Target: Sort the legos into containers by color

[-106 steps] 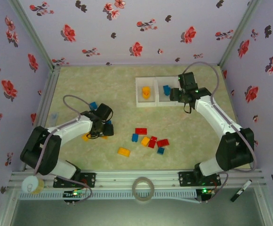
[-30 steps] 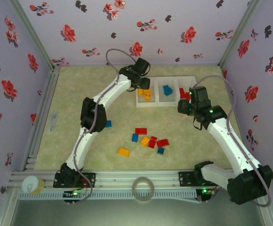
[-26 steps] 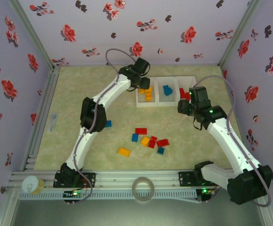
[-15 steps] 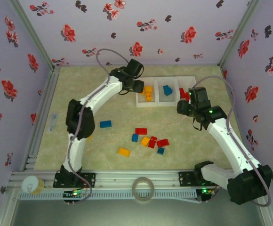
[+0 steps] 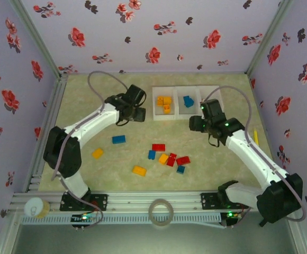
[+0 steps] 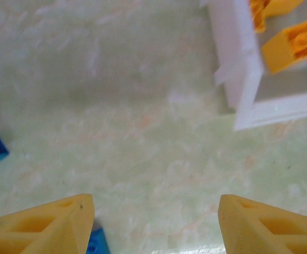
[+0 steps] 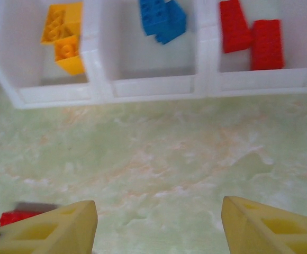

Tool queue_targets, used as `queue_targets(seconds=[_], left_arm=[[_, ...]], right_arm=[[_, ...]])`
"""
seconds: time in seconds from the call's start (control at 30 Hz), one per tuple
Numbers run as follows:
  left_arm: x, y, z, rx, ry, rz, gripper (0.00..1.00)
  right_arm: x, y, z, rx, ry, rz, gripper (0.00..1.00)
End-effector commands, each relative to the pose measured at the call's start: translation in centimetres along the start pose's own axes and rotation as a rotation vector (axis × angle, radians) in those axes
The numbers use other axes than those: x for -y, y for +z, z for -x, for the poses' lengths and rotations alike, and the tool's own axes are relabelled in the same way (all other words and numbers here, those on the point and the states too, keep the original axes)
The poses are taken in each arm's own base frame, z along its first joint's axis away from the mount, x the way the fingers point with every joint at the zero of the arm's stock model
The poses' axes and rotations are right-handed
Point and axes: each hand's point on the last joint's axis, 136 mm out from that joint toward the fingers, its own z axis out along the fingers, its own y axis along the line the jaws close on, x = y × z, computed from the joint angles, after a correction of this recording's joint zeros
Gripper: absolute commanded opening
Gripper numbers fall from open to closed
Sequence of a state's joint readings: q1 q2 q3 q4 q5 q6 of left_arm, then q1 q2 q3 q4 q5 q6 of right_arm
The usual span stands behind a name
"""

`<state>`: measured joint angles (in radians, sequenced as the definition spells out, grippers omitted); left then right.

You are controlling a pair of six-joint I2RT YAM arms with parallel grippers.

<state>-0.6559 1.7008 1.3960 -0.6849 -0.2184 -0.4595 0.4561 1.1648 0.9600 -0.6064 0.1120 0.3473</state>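
Top external: the left gripper (image 5: 138, 113) is hovering over the table (image 5: 90, 100), just left of the white tray (image 5: 177, 117). The right gripper (image 5: 195, 125) is hanging just in front of the tray's right end. Claw spread cannot be told from this height for either. Yellow bricks (image 5: 165, 103) are lying in the left compartment and two blue bricks (image 5: 188, 101) in the middle one. Loose bricks are lying nearer the arm bases: a lone blue brick (image 5: 118, 139), a lone yellow brick (image 5: 97, 153), and a mixed cluster (image 5: 166, 157) of red, blue and yellow.

Left wrist: the left gripper (image 6: 153, 203) is standing wide apart, nothing between its fingers (image 6: 47, 227), bare table below. The tray corner (image 6: 243, 69) is sitting upper right, with a yellow brick (image 6: 294, 47) inside.

Right wrist: the right gripper (image 7: 159, 206) is also spread apart and empty, facing the tray wall (image 7: 153, 87). Compartments are holding yellow on the left, blue in the middle, and two red bricks (image 7: 251, 34) on the right. A loose red brick (image 7: 16, 216) is lying at lower left.
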Motion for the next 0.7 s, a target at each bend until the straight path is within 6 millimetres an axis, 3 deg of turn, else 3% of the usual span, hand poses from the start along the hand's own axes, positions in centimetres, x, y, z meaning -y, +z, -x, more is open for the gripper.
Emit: queue_targets(seconds=[0.0,0.27,0.67], left_arm=[[-1.4,-1.7,-0.1,0.059,-0.054,0.008,0.64],[-4.5,-2.8,-3.4,0.057,-0.119,0.028,0.64],[-6.7,-3.3,-5.1,0.048,-0.144,0.053,0.64]], right_arm=[[-2.7,0.8,-1.5,-0.020,-0.025,0.072,0.64],[-7.1,3.8,-6.6,-0.136,-0.028,0.098,0.66],[-11.8,7.4,-8.1,-0.129,0.081,0.043,0.76]])
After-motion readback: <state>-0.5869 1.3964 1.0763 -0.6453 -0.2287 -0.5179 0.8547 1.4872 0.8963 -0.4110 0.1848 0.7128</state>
